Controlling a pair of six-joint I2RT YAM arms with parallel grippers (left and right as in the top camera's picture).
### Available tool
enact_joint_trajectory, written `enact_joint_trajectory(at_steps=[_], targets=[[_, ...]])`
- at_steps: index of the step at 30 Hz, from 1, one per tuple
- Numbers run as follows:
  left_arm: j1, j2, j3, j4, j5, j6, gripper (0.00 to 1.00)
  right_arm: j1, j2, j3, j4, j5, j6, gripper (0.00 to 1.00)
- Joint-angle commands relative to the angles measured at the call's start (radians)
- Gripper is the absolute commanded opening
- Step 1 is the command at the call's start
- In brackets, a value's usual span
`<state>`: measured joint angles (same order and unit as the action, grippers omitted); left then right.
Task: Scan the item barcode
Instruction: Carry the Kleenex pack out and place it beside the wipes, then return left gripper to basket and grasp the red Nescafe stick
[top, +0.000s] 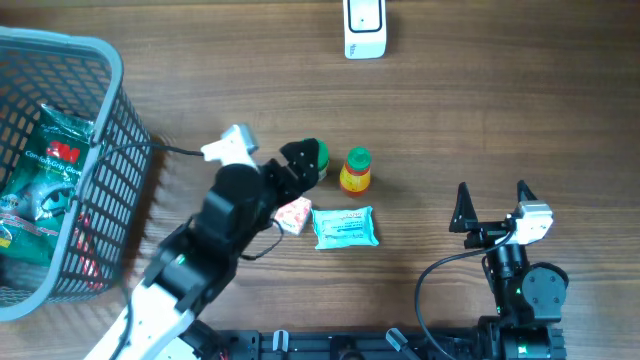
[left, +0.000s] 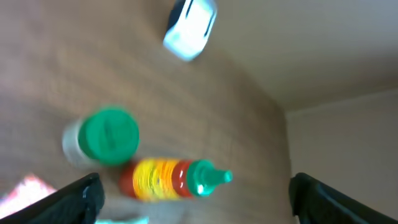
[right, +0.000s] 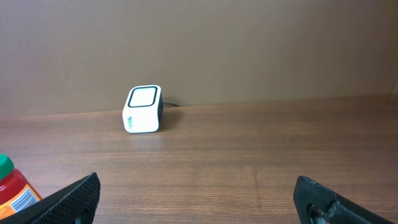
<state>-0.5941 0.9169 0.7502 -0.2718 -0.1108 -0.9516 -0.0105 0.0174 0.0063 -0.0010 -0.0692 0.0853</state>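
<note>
Covering most of green-capped jar (top: 320, 156), left gripper (top: 300, 162), basket (top: 105, 55) cropped

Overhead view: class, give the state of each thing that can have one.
Left gripper: open, empty.
Right gripper: open, empty.
Sauce bottle: upright, capped.
Green-lidded jar: upright, lidded.
Wipes packet: lying flat.
Basket: upright, holding packets.
Scanner: standing upright.

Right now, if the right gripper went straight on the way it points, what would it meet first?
Probably nothing: only table lies ahead of the right gripper. The white scanner stands left of that line, though depth is hard to judge.
</note>
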Motion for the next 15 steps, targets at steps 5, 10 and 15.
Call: enact_joint_trajectory(at_steps=[5, 10, 15], targets=[[0.069, -0.036, 0.427, -0.185, -0.416, 0.463, 1.00, -0.002, -0.007, -0.001, 0.002, 0.009, -0.005, 1.00], [0.370, 0.101, 0.751, -0.433, -0.422, 0.500, 1.00, -0.002, -0.007, -0.001, 0.002, 0.009, -0.005, 1.00], [0.752, 0.282, 0.877, -0.586, -0.372, 0.466, 1.00, -0.002, -0.007, -0.001, 0.002, 0.010, -0.005, 0.99]])
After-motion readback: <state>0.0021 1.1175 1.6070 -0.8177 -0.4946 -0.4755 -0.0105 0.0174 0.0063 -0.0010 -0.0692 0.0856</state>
